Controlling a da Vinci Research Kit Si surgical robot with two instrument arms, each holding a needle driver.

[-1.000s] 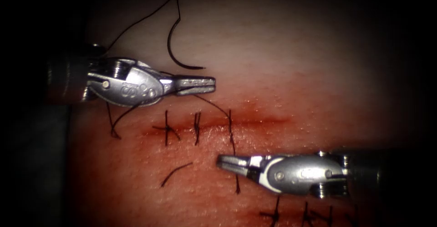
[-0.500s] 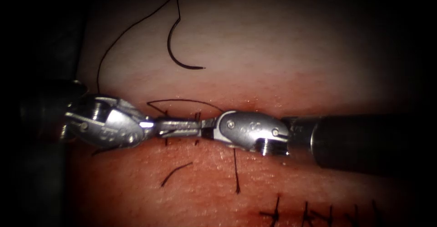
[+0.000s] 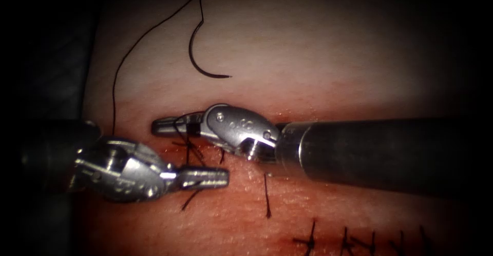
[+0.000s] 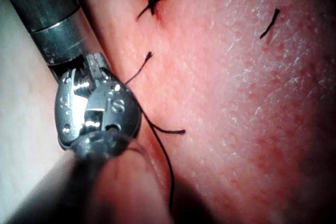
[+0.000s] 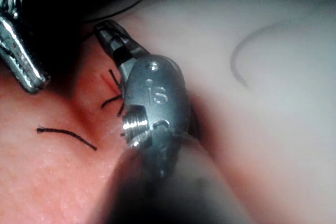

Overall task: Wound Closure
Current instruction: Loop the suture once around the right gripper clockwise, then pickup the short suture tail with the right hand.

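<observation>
**A:** Since half a second ago both tools split apart: left tool (image 3: 205, 176) dropped to the near side of the cut (image 3: 287, 137), right tool (image 3: 169, 126) slid to the far side and further left. They were tip to tip over the cut before.

**B:** Jaws?

**A:** Left tool: jaws look closed, lying just near of the cut at its left end, over a loose cut end of thread (image 3: 191, 199). Can't tell if it's pinching anything. Right tool: jaws closed too, with thread (image 3: 114, 89) crossing them right at the tip; looks like a grip on the thread, not certain. Same tool in the right wrist view (image 5: 113, 35), dark strand at the tip.

**B:** Needle?

**A:** Needle (image 3: 197, 56) is free, lying flat on pale tissue (image 3: 334, 56) well beyond the cut, far side. Not in the tissue, neither tool on it. Thread runs from its far end up to a peak, then back down toward the left tool's wrist.

**B:** Stitches?

**A:** Stitches (image 3: 189, 148) cross the cut between the two tools. One thread tail (image 3: 266, 194) hangs on the near side, right of the left tool.
</observation>
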